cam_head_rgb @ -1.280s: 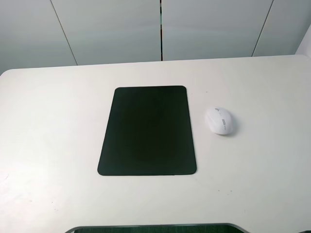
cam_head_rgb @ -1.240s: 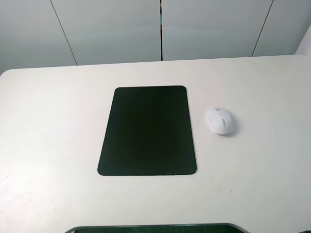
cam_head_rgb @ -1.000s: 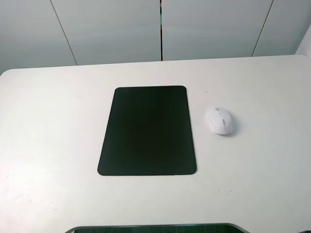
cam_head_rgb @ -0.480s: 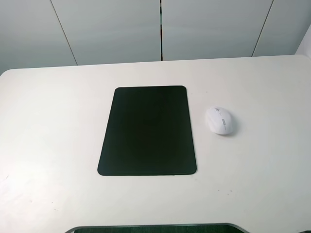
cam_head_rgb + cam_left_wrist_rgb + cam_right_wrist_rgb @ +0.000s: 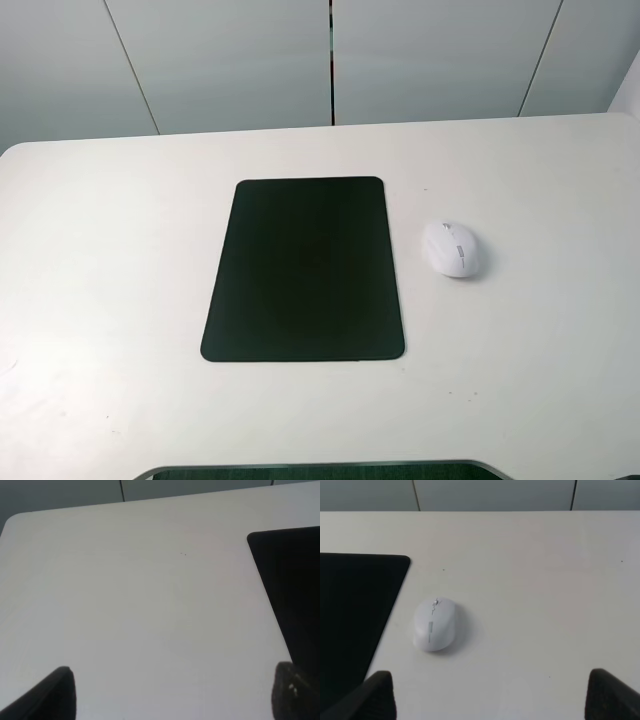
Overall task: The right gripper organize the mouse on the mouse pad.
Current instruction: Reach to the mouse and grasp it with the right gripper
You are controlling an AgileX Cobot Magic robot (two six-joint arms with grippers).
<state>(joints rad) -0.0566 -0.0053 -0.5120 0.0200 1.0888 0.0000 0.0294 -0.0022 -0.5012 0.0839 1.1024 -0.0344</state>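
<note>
Okay, high camera first. The mouse (image 5: 452, 248) sits right of centre in the frame, on the bare table (image 5: 120, 250), just beside the right edge of the mouse pad (image 5: 304, 268) with a thin strip of tabletop between them. So it is off the pad, and I judge the job not yet started. The pad lies dead centre with nothing on it, which leaves plenty of landing room.

No arm shows in the high view at all, so the wrist cameras have to tell me the rest.

On the right wrist camera, the right gripper (image 5: 492, 697) has its fingertips (image 5: 380, 697) spread wide with nothing between them. The mouse lies ahead of them, well apart, nearer the finger on the pad's side. I read that wide spread as readiness to straddle the mouse body. This view also gives me the grey wheel and the grey strip down the mouse's back, which are only faint from above, plus the rounded pad corner close beside it.

On the left wrist camera, the left gripper (image 5: 175, 695) is also spread and empty. It sees only plain tabletop and one edge of the pad, no mouse. It looks parked out of the way, which fits a right-arm task.
</note>
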